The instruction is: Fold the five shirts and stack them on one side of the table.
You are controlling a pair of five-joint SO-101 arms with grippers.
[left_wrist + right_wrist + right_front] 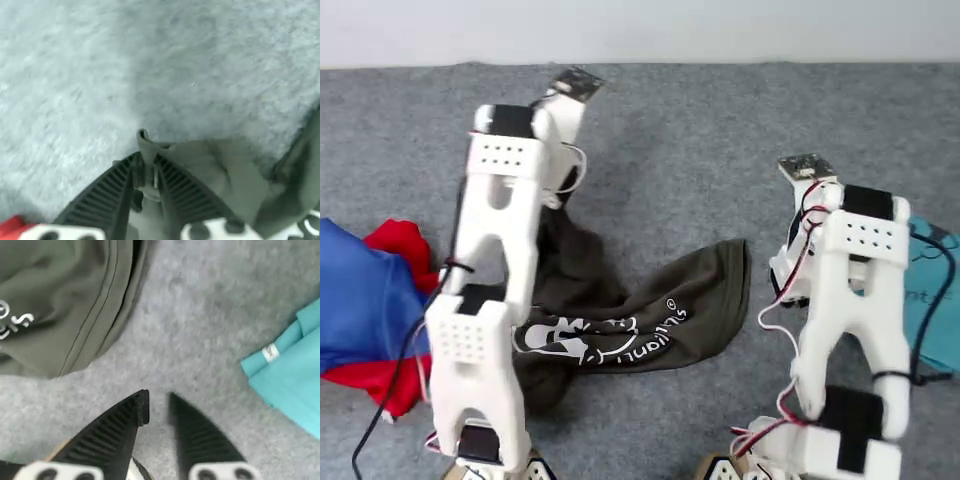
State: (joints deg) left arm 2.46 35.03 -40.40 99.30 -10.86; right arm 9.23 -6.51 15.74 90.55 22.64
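A dark olive shirt (660, 320) with white print lies crumpled mid-table. My left gripper (145, 165) is shut on a fold of that olive shirt (200, 165), lifting the cloth off the grey surface. In the high view the left arm (500, 230) stands over the shirt's left part. My right gripper (159, 407) hovers over bare carpet, slightly open with nothing between its fingers. It sits between the olive shirt's hem (75, 305) and a folded teal shirt (290, 385). A blue shirt (360, 290) lies over a red shirt (400, 245) at the left edge.
The grey carpet-like table top (720, 140) is bare at the back. The teal shirt (935, 300) lies at the right edge, partly behind the right arm (860, 270). Loose cables hang along both arms.
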